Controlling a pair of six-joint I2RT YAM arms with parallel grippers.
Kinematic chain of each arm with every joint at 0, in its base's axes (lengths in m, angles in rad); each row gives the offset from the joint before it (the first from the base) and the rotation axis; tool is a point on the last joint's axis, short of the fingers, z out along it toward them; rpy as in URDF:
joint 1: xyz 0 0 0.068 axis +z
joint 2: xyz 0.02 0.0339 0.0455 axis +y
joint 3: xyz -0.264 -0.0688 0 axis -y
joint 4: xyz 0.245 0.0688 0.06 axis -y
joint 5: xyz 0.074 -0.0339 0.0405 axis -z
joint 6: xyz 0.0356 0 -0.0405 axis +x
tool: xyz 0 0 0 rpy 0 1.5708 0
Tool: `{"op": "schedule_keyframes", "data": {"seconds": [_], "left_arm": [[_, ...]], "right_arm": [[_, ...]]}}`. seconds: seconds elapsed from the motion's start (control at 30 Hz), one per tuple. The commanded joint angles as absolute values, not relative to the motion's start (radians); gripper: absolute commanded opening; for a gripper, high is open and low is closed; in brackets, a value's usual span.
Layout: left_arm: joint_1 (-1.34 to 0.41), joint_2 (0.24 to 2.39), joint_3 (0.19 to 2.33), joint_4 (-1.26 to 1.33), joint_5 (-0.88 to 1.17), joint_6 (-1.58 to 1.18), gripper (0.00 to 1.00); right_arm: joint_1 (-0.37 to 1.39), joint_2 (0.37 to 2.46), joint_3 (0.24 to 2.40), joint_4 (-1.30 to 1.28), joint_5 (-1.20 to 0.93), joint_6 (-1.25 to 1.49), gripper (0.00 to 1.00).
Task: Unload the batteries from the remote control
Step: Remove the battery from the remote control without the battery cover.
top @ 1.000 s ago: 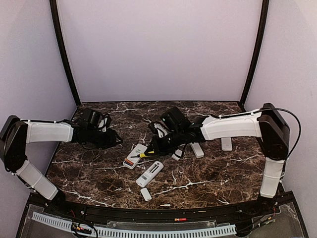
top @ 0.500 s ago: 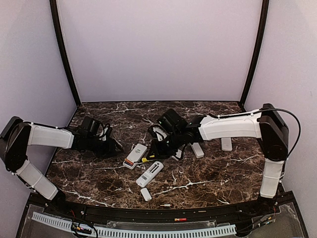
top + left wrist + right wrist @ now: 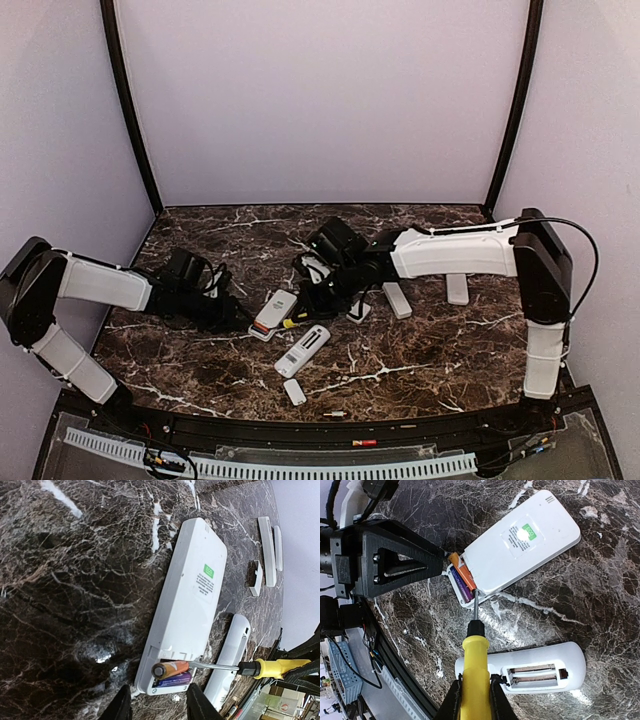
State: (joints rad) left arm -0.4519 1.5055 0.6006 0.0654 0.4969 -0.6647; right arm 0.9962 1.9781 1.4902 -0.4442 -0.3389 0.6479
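room: lilac walls [image 3: 320, 100], dark marble surface [image 3: 420, 350], arms reaching in from both sides.
remote: white remote [image 3: 190, 600] lies face down at mid surface, cover off, battery bay open at its near end.
batteries: orange battery [image 3: 170, 669] is tilted up out of the bay. purple battery [image 3: 175, 681] sits flat in its slot beside it.
tool: yellow-handled screwdriver [image 3: 475, 665] has its tip in the bay, at the inner end of the orange battery.
right jaws: clamped on the screwdriver handle, which fills the gap.
left jaws: apart, holding nothing. fingertips [image 3: 123, 707] sit low, just off the bay end of the remote, close to the orange battery.
other: second remote [image 3: 530, 672] lies just beside, bay open and empty. a loose white cover [image 3: 294, 391] is nearer the front edge.
step: prying out the first battery of this remote. likely about halfway, since one remote looks done.
next: lever the orange battery fully free without flicking it away. the left jaws look placed to steady the remote or pinch the raised cell, can't tell which. then the purple one.
risk: the tip could slip, or the remote could slide on the slick marble.
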Motion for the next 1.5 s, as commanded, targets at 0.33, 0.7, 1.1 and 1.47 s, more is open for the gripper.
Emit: {"op": "schedule_keyframes", "data": {"seconds": [0.33,0.7,1.1,1.47], "left_arm": [[-0.459,1.538,0.585,0.116,0.523,-0.692,0.37],[-0.459,1.508,0.577,0.085,0.498,-0.692,0.38],[-0.459,1.462,0.578,0.060,0.483,-0.679,0.40],[-0.470,1.468,0.592,0.029,0.499,-0.647,0.38]], "right_arm": [[1.008,2.046,1.523,-0.370,-0.337,0.678,0.00],[1.002,2.043,1.486,-0.233,-0.368,0.737,0.00],[0.997,2.014,1.482,-0.240,-0.336,0.724,0.00],[0.992,1.952,1.446,-0.376,-0.300,0.609,0.00]]}}
